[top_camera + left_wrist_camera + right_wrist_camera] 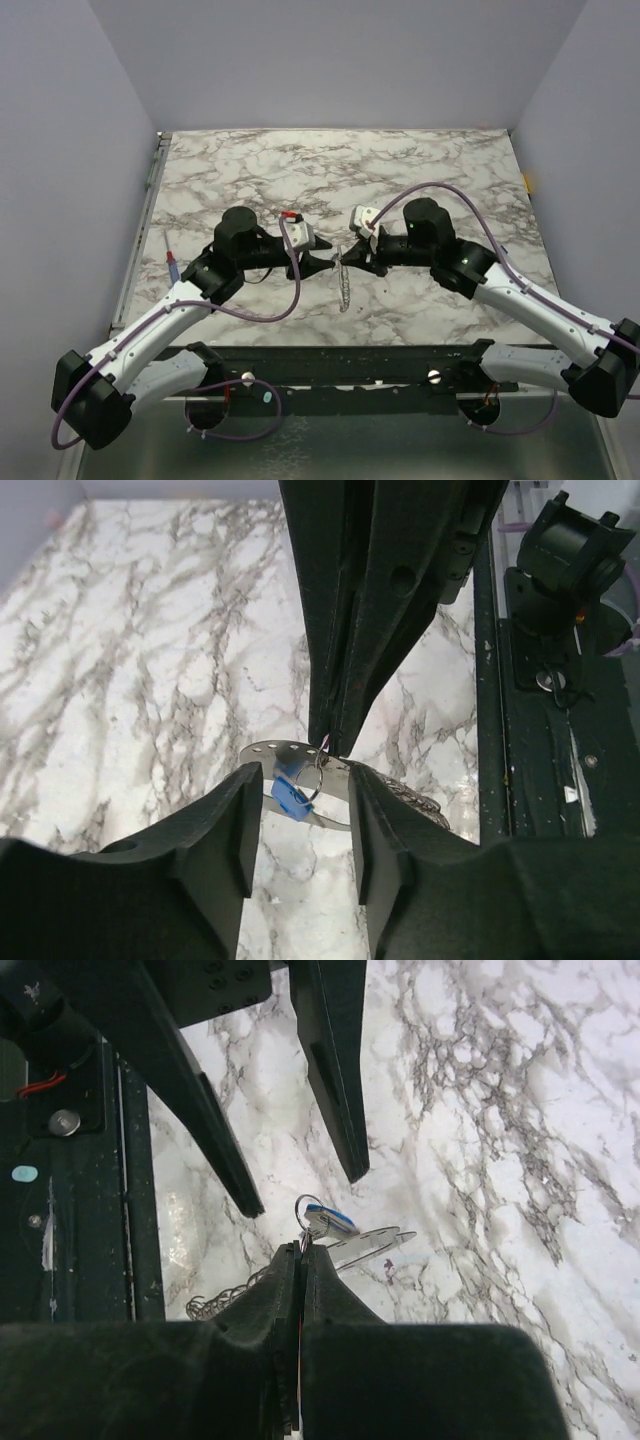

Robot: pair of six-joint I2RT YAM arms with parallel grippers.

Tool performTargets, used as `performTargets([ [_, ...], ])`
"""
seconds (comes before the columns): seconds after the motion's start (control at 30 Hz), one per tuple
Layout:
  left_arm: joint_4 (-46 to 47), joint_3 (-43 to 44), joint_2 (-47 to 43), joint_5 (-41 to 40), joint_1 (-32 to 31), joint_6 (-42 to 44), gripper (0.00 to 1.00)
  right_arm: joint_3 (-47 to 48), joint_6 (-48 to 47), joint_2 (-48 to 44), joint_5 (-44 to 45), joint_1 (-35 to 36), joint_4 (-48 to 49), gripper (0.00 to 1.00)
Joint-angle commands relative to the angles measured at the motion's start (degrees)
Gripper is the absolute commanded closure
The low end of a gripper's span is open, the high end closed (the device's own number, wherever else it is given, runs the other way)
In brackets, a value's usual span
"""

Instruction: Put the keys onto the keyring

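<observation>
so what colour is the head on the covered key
The key head is bright blue; best in the left wrist view.

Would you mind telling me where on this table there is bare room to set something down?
Bare: the far marble behind the left gripper and right gripper, up to the back wall and the right edge. Crowded: the centre, where they meet around the keys and keyring. A screwdriver lies along the left edge.

Overhead; wrist close-ups sharing keys (330, 1223), keyring (307, 1207)
</observation>
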Motion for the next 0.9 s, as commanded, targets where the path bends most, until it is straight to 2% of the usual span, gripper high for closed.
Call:
performTargets([
  [0.0,2.6,-0.7,-3.1,1.8,-0.1,1.4,0.53,-2.4,2.1,-4.5,2.8,0.3,8.0,1.00],
  [0.3,6.8,-2.2,-4.3,3.8,-0.1,0.0,0.56,-1.6,3.1,-6.8,0.2,0.4,8.2,0.99],
  [0.53,11.5,-4.2,-6.4,0.5,-0.1,-1.7,0.66,-1.0,3.2,-6.8,-1.7,0.4,7.4,1.00],
  [0.87,12.2,-5.0,-6.1,-1.0,0.0,-1.0,0.70,-1.1,3.8,-6.9,-3.1,0.4,8.3,0.99],
])
